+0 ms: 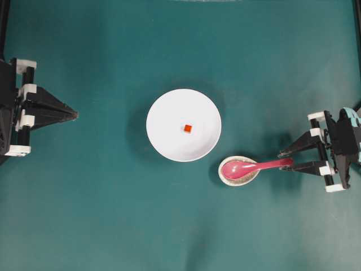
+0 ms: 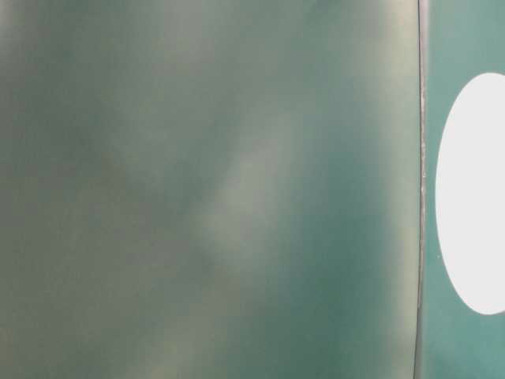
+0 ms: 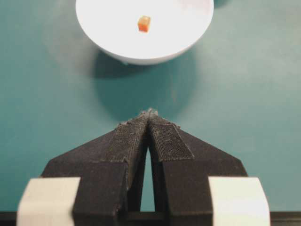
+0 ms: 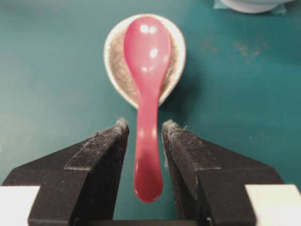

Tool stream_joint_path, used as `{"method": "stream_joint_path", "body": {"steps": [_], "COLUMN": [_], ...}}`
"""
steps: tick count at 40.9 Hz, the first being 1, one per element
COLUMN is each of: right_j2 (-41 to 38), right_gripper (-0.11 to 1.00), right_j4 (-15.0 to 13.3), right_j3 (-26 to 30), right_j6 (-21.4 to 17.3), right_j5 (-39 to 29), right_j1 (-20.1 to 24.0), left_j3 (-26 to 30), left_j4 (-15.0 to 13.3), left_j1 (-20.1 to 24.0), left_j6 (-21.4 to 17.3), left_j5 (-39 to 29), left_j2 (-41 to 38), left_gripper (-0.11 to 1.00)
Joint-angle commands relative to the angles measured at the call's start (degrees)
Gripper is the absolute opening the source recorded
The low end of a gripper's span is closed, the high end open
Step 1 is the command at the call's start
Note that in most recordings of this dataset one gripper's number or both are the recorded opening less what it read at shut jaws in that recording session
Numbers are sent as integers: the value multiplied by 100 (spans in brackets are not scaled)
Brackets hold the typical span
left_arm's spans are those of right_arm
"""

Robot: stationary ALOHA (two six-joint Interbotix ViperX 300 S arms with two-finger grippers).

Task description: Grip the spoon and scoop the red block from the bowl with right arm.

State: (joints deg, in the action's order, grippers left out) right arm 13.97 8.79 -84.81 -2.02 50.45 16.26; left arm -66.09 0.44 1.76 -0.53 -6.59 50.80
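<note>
No text, label, brand, number or sign can be read in any view.

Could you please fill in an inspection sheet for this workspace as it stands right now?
Surface: teal mat, faint smudges near the bowl in the right wrist view.
Job's things: red block sits in the middle of the white bowl; pink spoon rests with its scoop in the dish, handle pointing to the right tool.
Clutter: small speckled dish under the spoon, beside the bowl.
Grippers: right tool open, its fingers either side of the spoon handle, not closed on it; left tool shut, empty, short of the bowl.
Cables: nothing seen.
Surroundings: table-level view blurred; nothing seen.
</note>
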Motion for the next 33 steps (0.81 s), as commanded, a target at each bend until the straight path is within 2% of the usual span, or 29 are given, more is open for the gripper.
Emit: {"method": "stream_joint_path", "body": {"steps": [1,10,33], "right_j2": [53,-97,-1134], "right_gripper": [43,43,43], "right_j4": [-26,-62,-62], "right_j3": [9,-9,167], "right_j6": [0,0,-26], "right_j5": [62,220,1178], "right_j1": [18,9,18], "left_j3": [105,105,105], "left_j4": [18,18,9], "left_j1": [9,9,9], "left_j6": [-9,-9,0], "left_j5": [26,26,26], "left_j2": [-18,-18,-26], "left_gripper": [0,0,0]}}
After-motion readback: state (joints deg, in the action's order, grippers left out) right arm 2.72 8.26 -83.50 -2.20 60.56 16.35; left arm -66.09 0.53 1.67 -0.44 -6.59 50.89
